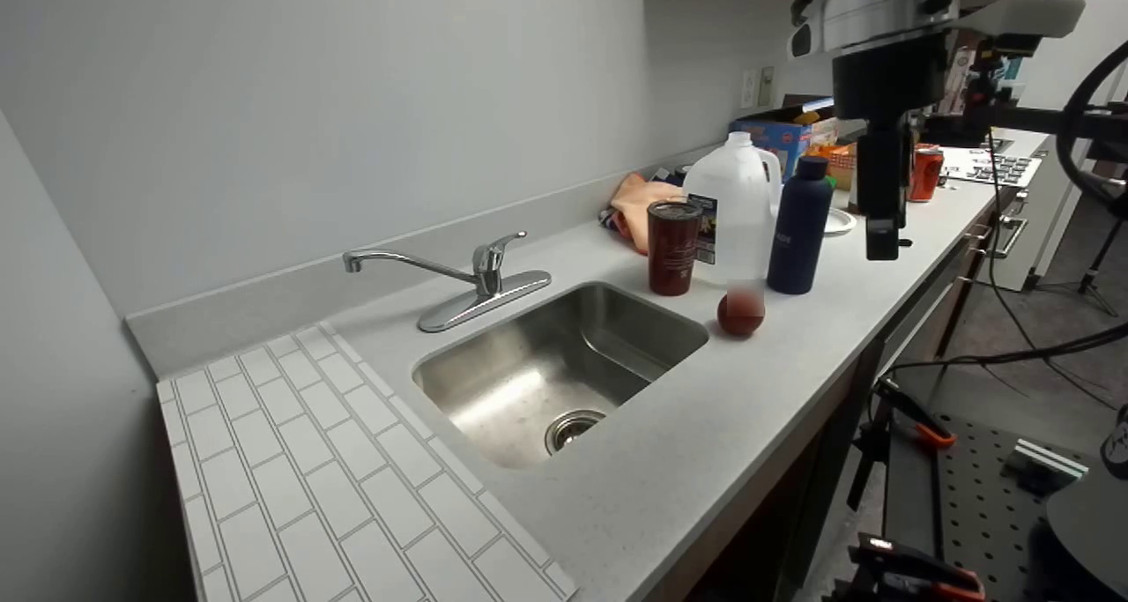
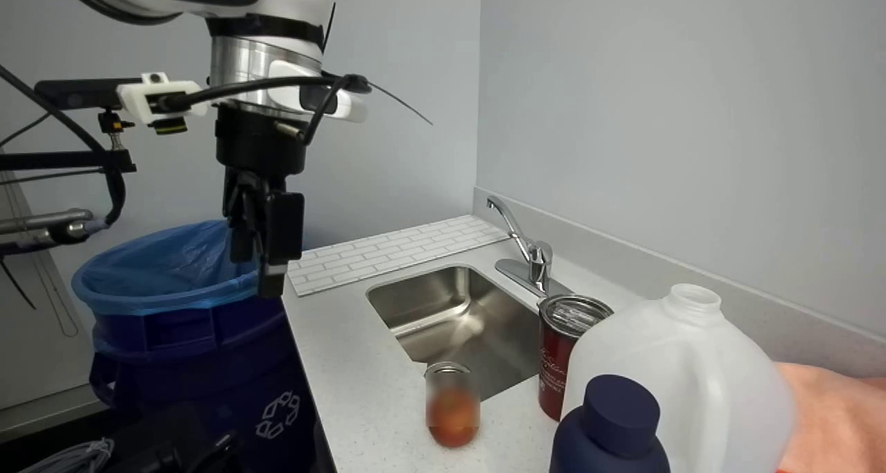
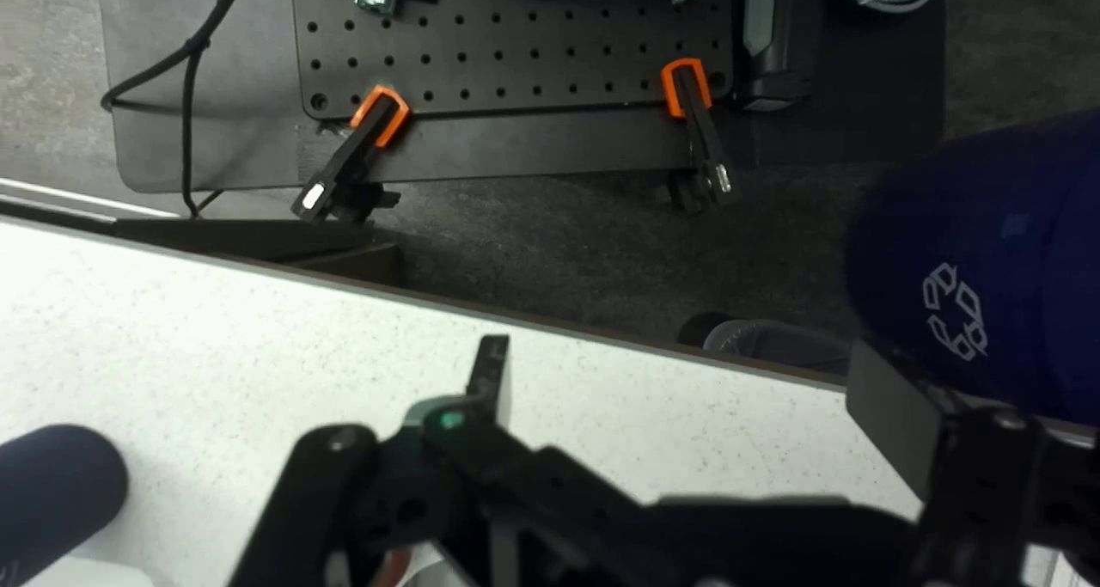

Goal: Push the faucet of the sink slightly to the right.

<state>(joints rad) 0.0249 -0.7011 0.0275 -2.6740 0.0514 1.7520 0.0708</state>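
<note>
pincer (image 3: 692, 395): spread wide, empty, clear of faucet (image 1: 486, 272) | bin (image 2: 187, 366): recycling symbol | navy bottle (image 1: 800, 232): perhaps "DE"

Chrome faucet (image 1: 486, 270), behind steel sink (image 1: 538, 382) — spout (image 1: 401, 255) apparently sideways

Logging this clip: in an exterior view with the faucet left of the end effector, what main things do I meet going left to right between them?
Faucet, tumbler, jug, bottle, end effector. The sink is left out: it overlaps faucet and tumbler sideways.
</note>
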